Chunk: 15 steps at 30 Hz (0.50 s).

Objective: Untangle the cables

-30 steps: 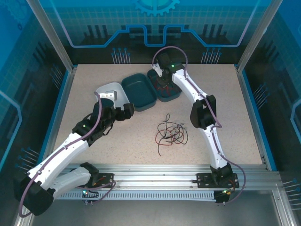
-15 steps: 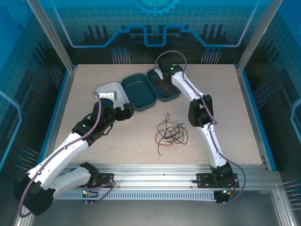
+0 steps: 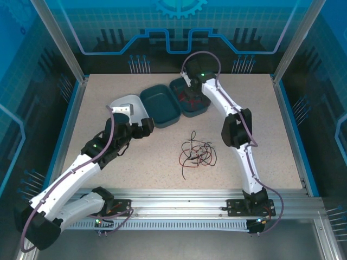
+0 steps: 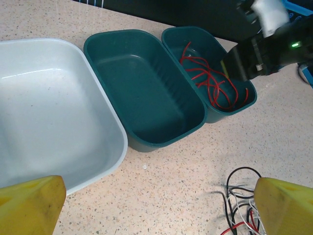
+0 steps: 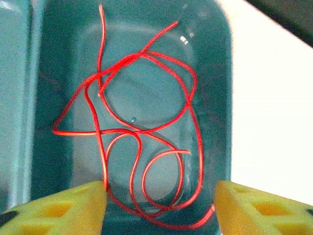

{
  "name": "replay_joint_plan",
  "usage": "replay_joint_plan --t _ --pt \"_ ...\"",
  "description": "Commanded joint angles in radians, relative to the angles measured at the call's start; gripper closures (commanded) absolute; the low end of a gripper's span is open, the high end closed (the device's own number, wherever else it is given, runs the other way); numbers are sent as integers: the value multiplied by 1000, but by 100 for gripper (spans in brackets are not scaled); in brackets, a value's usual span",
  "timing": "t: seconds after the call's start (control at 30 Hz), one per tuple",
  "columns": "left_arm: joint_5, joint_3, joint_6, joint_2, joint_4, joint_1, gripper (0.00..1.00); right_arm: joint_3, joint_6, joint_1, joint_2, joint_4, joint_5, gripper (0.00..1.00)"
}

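My right hand point(image 5: 161, 211) hangs over the dark teal plastic bin point(image 5: 217, 73) at the upper middle of the overhead view. Its yellow fingers point(image 5: 58, 210) sit spread at the two lower corners of my wrist view with nothing pinched between them. Under the gap, thin red cables point(image 5: 98, 132) lie in loose loops on the bin floor, one strand passing just beside my left finger without being gripped. I read that bin as the place for red, which is why my hand is open above it and not down among the wires. Next to it are a second dark teal bin point(image 4: 146, 93) and a white rectangular tray point(image 4: 44, 112), side by side with rims touching, both bare inside; I take them as waiting for the black and whitish cables. My left hand point(image 4: 156, 208) is opened wide and holds nothing. It sits high over the speckled beige worktop point(image 4: 171, 171), just in front of the tray and facing the row of bins, out of my right arm's way. The remaining tangled heap of red, black and whitish cables point(image 3: 196, 151) lies in the middle of the overhead view, between my arms and well apart from the bins, so plenty is left to sort.
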Motion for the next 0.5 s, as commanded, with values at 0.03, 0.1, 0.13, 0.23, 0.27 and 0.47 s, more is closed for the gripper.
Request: replay_joint_plan --t 0.03,0.1,0.13,0.23,0.27,0.47 --pt "-8 28 0 -23 -19 8 1 -116 38 21 -176 53 -1 16" --pt "-16 27 2 -23 -18 8 1 -179 59 28 -236 70 -5 0" --pt "-21 30 3 -23 -17 7 1 -218 74 29 -268 80 -8 0" --pt "-33 39 2 -24 -22 8 1 -381 95 43 -378 161 -19 0" --pt "-36 42 2 -26 -22 7 1 -436 105 48 -421 188 -18 0" --pt "-63 31 6 -46 -24 10 1 -737 175 71 -650 284 23 0"
